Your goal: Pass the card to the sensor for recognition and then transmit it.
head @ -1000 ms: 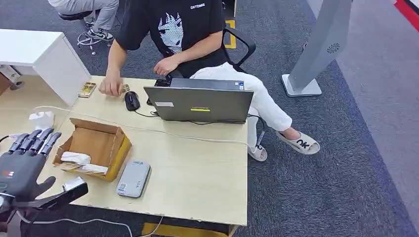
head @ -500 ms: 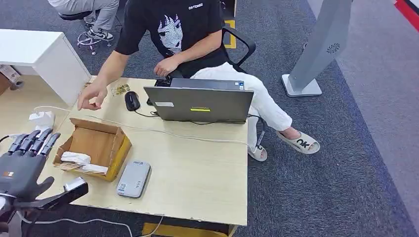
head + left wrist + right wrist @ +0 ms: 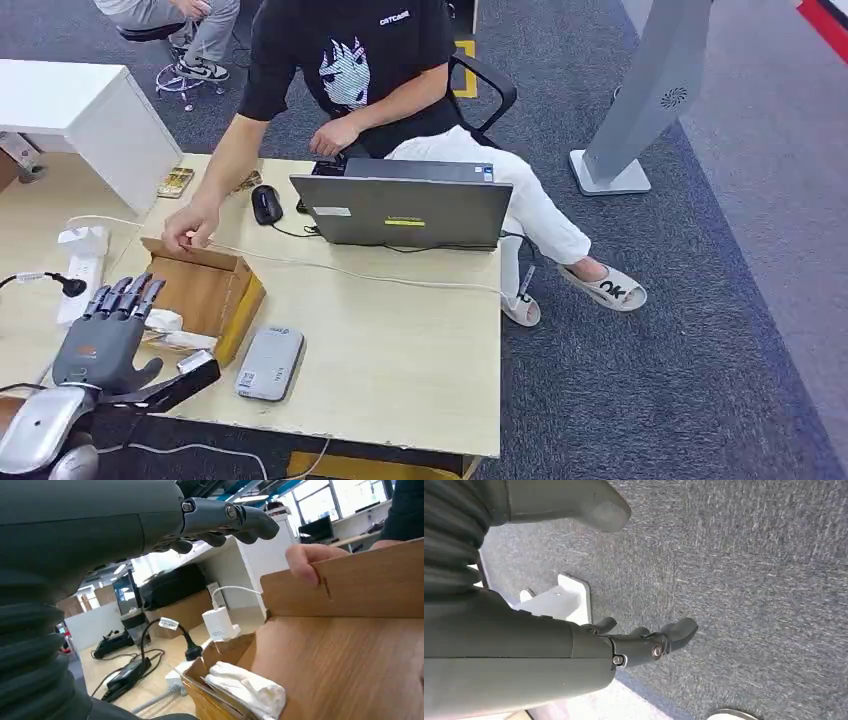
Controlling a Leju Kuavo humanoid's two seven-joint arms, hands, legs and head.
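Note:
My left hand (image 3: pixel 105 335) hovers over the table's near left corner, fingers spread and holding nothing, just left of an open cardboard box (image 3: pixel 205 290). The left wrist view looks into the cardboard box (image 3: pixel 350 655) past my fingers (image 3: pixel 225 517). A grey card sensor (image 3: pixel 269 362) lies flat to the right of the box. A person's hand (image 3: pixel 190 228) touches the box's far rim; the same person's finger (image 3: pixel 302 562) curls over that rim. Two small patterned cards (image 3: pixel 176 181) (image 3: pixel 248 181) lie near the mouse. My right hand (image 3: pixel 644 642) hangs over grey carpet, holding nothing.
White crumpled paper (image 3: pixel 160 320) lies in the box. A laptop (image 3: pixel 405 208), a mouse (image 3: pixel 266 203) and a white cable (image 3: pixel 380 278) cross the far table. A power strip (image 3: pixel 75 275) with a white charger (image 3: pixel 218 625) sits left. A white cabinet (image 3: pixel 90 110) stands far left.
My left hand has moved right, up beside the box. The person's hand has come from the cards by the mouse to the box's far rim.

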